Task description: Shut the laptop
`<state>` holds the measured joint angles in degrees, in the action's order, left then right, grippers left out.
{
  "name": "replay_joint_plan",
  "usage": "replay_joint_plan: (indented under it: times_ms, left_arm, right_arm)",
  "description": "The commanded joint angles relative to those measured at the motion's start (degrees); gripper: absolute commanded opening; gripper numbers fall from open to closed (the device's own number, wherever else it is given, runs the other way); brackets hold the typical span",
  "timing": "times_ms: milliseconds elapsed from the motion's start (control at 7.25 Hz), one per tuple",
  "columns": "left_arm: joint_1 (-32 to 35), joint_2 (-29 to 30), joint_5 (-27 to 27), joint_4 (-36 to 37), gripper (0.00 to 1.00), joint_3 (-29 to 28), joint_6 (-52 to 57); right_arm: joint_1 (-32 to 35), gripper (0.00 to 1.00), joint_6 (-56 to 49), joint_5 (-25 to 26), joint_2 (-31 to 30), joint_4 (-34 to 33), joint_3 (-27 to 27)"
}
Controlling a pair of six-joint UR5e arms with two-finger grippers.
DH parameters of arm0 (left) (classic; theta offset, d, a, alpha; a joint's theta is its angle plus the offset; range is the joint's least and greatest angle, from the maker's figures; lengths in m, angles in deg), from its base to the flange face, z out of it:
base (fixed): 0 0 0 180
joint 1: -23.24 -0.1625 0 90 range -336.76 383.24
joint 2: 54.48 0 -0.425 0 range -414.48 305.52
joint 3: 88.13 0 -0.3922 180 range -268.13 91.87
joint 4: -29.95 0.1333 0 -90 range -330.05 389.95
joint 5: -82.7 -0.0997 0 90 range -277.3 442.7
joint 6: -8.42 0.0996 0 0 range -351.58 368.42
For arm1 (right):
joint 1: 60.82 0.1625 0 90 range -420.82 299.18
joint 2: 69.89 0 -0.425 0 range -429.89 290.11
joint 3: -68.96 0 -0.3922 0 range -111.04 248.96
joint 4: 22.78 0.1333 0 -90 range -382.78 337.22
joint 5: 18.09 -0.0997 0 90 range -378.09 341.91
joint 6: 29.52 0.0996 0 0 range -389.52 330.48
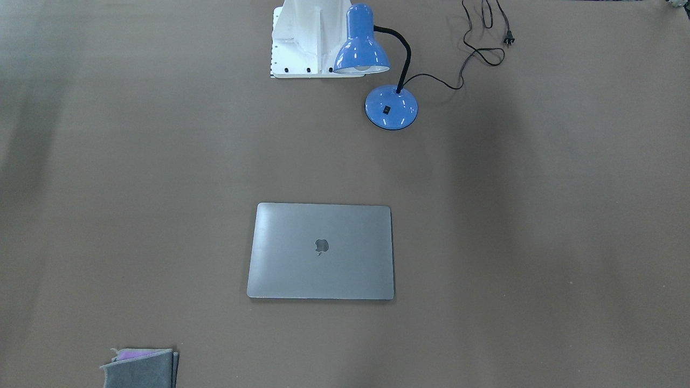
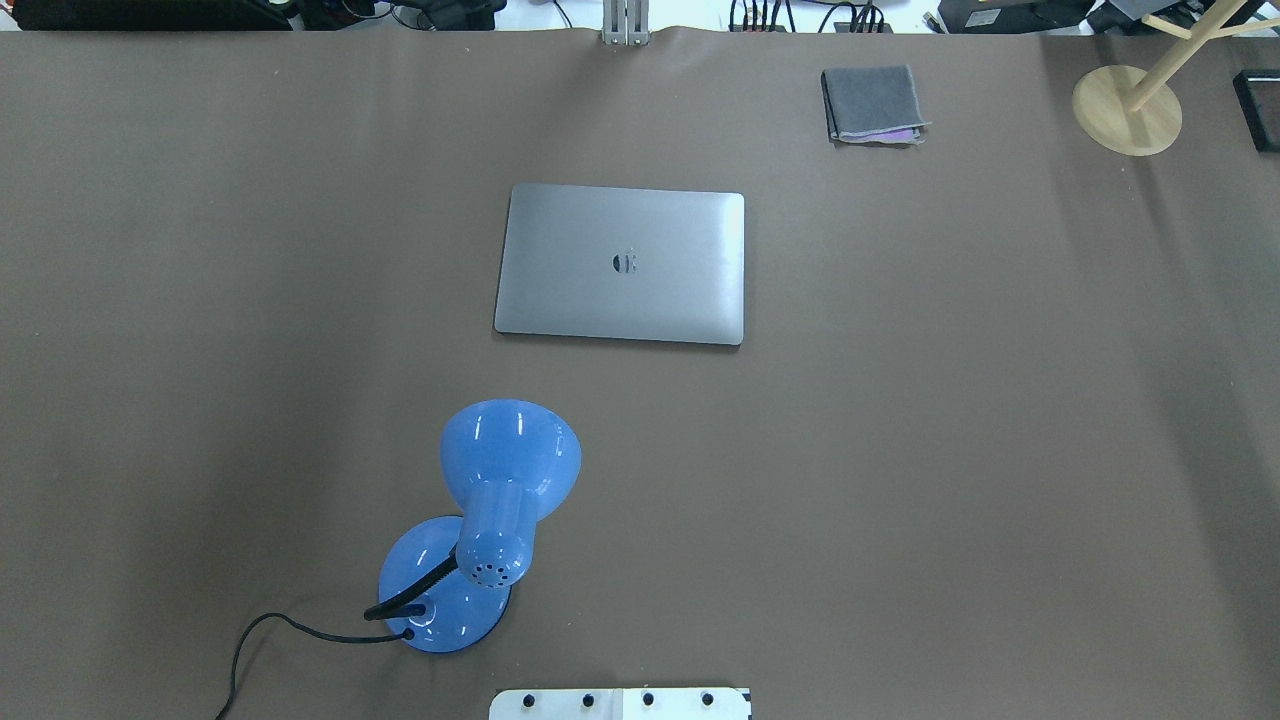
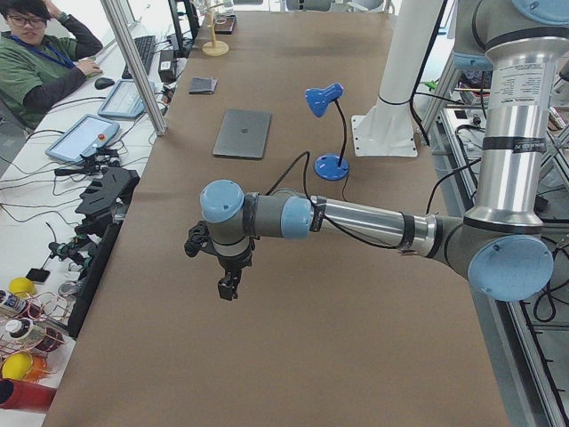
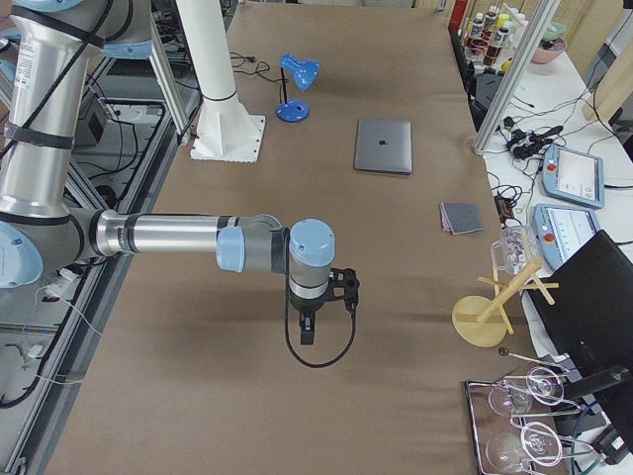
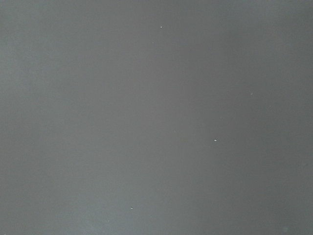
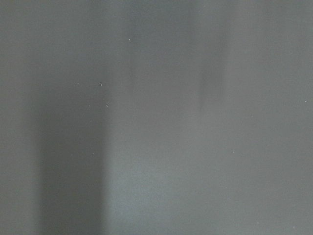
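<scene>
The space-grey laptop [image 1: 321, 251] lies flat on the brown table with its lid down and the apple logo facing up. It also shows in the overhead view [image 2: 621, 264], the left side view [image 3: 243, 133] and the right side view [image 4: 384, 145]. My left gripper [image 3: 228, 286] hangs over bare table far from the laptop, seen only in the left side view; I cannot tell if it is open or shut. My right gripper [image 4: 307, 334] hangs likewise at the other end, seen only in the right side view; I cannot tell its state. Both wrist views show only table surface.
A blue desk lamp [image 2: 480, 530] with a black cord stands between the robot base and the laptop. A small folded grey cloth [image 2: 873, 104] lies at the far side. A wooden stand [image 2: 1128, 108] is at the far right corner. A person [image 3: 40, 53] sits beside the table.
</scene>
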<state>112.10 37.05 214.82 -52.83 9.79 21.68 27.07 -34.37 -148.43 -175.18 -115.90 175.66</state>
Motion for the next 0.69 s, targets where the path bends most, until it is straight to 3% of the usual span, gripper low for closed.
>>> replay_joint_plan:
  times_ms: [0, 552]
  left_arm:
    - [0.0, -0.1, 0.2, 0.0, 0.98, 0.1, 0.0]
    - [0.1, 0.0, 0.4, 0.0, 0.98, 0.8, 0.0]
  right_arm:
    - [0.0, 1.00, -0.1, 0.0, 0.0, 0.0, -0.1]
    - [-0.1, 1.00, 0.0, 0.0, 0.0, 0.0, 0.0]
